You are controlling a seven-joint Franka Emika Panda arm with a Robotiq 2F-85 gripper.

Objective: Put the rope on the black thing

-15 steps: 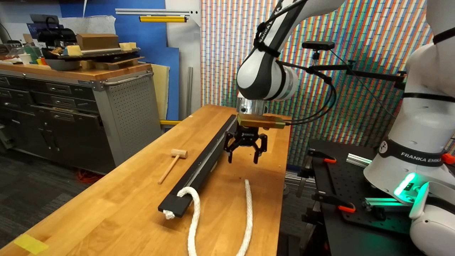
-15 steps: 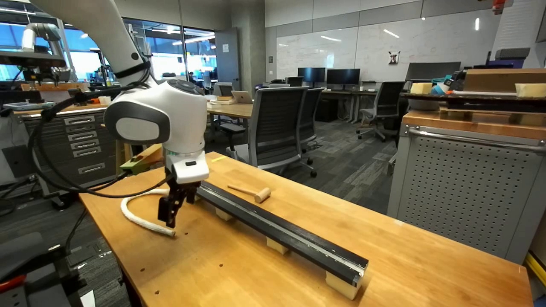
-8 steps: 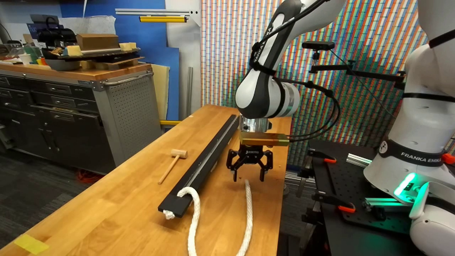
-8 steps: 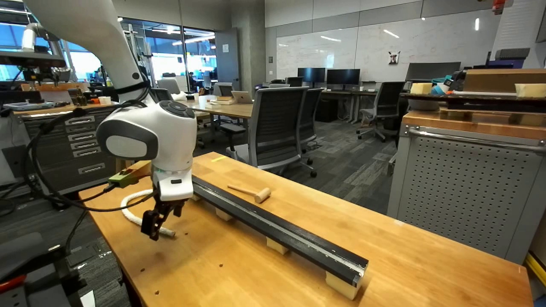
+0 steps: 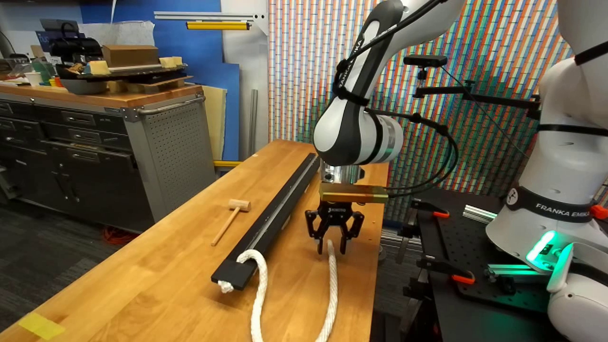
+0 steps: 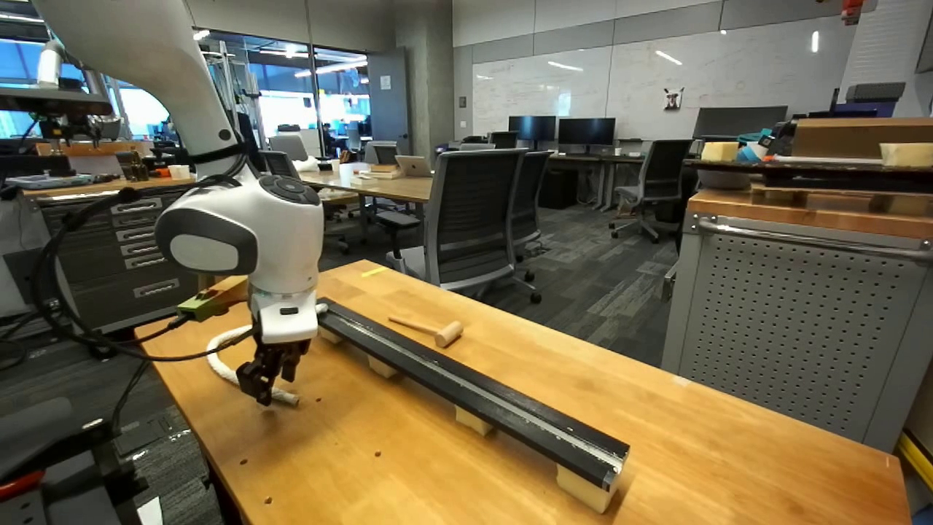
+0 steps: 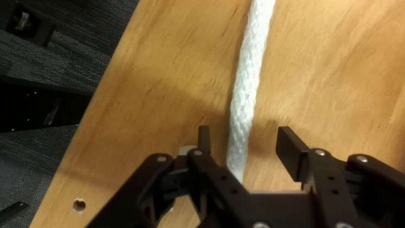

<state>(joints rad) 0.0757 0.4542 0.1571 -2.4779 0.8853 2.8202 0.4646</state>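
In an exterior view, a white rope (image 5: 333,285) lies on a wooden table (image 5: 142,285), reaching the near end of a black bar (image 5: 273,211), a drawer cabinet (image 5: 107,161) standing beyond. In an exterior view, chairs (image 6: 472,211) stand on gray carpet (image 6: 612,292) behind the table, a whiteboard (image 6: 634,80) farther back. In the wrist view, the gripper (image 7: 244,141) hangs with jaws parted, either side of the rope.

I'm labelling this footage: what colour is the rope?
The rope is white, clearest in the wrist view.
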